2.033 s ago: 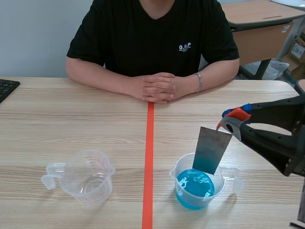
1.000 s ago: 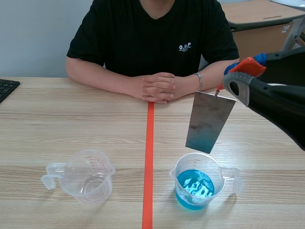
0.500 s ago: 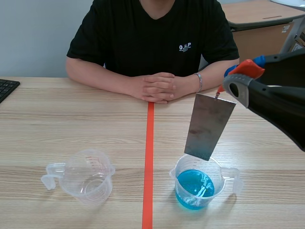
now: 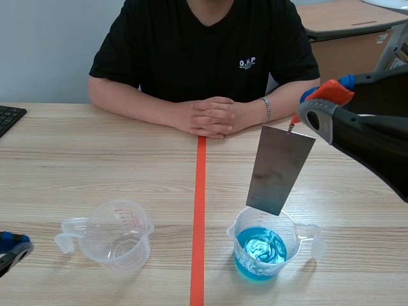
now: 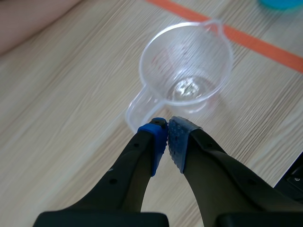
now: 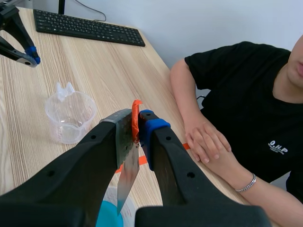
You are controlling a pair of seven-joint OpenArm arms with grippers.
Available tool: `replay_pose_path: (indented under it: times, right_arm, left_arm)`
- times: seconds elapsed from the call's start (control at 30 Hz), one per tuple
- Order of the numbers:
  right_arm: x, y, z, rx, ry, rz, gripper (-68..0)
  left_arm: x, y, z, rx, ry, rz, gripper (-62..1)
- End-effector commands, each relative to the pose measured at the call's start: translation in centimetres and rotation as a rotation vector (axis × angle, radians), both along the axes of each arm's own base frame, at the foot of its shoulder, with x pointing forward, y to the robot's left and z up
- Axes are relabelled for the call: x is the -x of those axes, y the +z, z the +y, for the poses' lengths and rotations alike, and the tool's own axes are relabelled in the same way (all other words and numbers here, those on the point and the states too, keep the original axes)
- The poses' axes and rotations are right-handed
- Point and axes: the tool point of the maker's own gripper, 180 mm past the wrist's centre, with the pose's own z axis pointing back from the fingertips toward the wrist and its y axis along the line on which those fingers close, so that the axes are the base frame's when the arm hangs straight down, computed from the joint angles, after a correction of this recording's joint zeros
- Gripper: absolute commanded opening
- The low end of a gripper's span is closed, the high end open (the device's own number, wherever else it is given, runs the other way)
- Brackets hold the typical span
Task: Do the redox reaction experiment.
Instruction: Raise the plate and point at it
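Listing from the near edge: left end effector (image 5: 166, 139), fingers pressed together on nothing, just short of the empty cup's handle. Empty clear cup (image 4: 118, 234), set on the desk (image 4: 127, 166) left of the tape line. Cup of blue liquid (image 4: 261, 245), right of it. Metal plate (image 4: 280, 169), pinched at the middle of its top edge by a red clip in the right end effector (image 6: 138, 121), hung tilted just above the blue cup. Clasped hands (image 4: 210, 118) beyond. Risk judged: with so slight a grip, the plate could be swung or dropped, and liquid splashed.

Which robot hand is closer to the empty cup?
Left. The left gripper sits by the empty cup, at its handle; the right gripper hangs high near the blue cup, holding the metal plate.
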Motion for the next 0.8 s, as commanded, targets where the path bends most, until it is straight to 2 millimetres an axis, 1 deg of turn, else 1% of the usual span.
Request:
replay_pose_path:
  times: [0.0, 0.13, 0.3, 0.57, 0.77]
  right_arm:
    - [0.2, 0.9, 0.3, -0.023, 0.021, -0.019, -66.0]
    - [0.2, 0.9, 0.3, -0.023, 0.021, -0.019, -66.0]
    - [0.2, 0.9, 0.3, -0.023, 0.021, -0.019, -66.0]
    - [0.2, 0.9, 0.3, -0.023, 0.021, -0.019, -66.0]
    - [0.2, 0.9, 0.3, -0.023, 0.021, -0.019, -66.0]
  left_arm:
    - [-0.8, 1.3, -1.3, 0.032, -0.063, -0.045, -55.2]
    - [-1.9, 2.7, -3.2, 0.054, -0.181, -0.100, -55.2]
    - [-3.2, 3.8, -5.3, 0.090, -0.242, -0.149, -55.2]
    - [-4.3, 3.9, -9.3, 0.125, -0.296, -0.158, -55.2]
    - [-5.3, 3.7, -12.9, 0.136, -0.310, -0.145, -55.2]
